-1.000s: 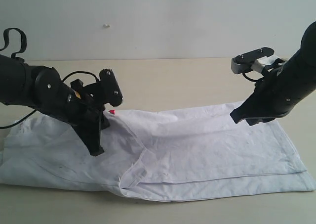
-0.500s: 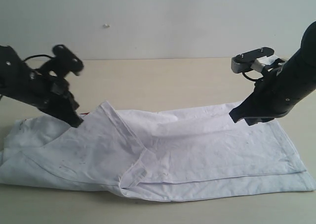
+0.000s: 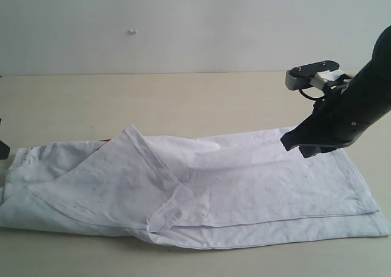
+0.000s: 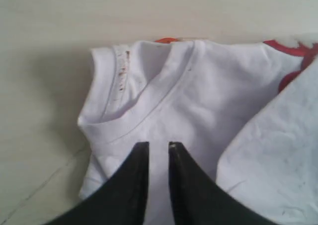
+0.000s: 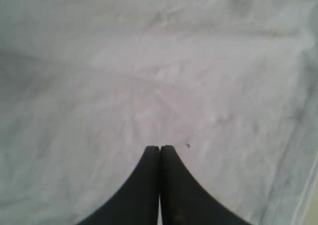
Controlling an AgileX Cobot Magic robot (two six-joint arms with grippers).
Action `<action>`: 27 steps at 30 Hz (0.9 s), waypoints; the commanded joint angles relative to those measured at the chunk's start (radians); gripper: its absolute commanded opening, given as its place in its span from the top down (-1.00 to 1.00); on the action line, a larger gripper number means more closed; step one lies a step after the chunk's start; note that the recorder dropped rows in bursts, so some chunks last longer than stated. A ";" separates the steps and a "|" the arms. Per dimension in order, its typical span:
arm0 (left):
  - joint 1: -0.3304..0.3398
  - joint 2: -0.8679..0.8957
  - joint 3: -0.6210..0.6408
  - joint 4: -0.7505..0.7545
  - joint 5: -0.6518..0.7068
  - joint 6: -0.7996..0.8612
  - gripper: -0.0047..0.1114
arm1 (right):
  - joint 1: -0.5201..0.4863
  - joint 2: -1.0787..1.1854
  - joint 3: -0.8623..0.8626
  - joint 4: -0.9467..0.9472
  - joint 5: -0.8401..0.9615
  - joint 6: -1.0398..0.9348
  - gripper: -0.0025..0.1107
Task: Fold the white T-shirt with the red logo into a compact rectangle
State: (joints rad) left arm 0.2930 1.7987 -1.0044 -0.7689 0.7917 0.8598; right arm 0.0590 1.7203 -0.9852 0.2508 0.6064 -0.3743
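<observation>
The white T-shirt (image 3: 244, 185) lies flat on the table, folded lengthwise into a long band, with one flap turned over on its left half. Only a sliver of the red logo (image 3: 105, 140) shows under that flap; the left wrist view shows more of the red logo (image 4: 294, 50). My left gripper (image 4: 158, 144) hovers over the round neck (image 4: 130, 119), its jaws a little apart and empty, near the orange tag (image 4: 166, 39). My right gripper (image 3: 291, 144) is shut on nothing just above the shirt's far right part; in its wrist view the right gripper (image 5: 159, 147) sits over plain cloth.
The beige table (image 3: 201, 99) stretches behind the shirt to a pale wall. The shirt's hem end (image 3: 376, 222) lies near the right edge of the exterior view. The left arm is almost wholly outside that view.
The left arm has let go of the flap, which now lies on the shirt, and pulled back left out of the exterior view. The right arm has barely moved.
</observation>
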 commanded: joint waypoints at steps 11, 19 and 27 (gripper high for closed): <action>0.026 0.129 0.036 0.025 -0.005 -0.013 -0.25 | -0.007 -0.011 0.000 0.009 0.005 -0.022 0.96; 0.026 0.197 0.036 -0.009 0.063 0.003 -0.25 | -0.007 -0.011 0.000 0.009 0.007 -0.024 0.96; 0.026 0.240 0.036 -0.091 0.213 0.089 -0.25 | -0.007 -0.011 0.000 0.009 0.007 -0.024 0.96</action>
State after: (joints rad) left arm 0.3197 2.0033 -0.9768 -0.8582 0.9797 0.9225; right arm 0.0590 1.7203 -0.9852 0.2587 0.6150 -0.3891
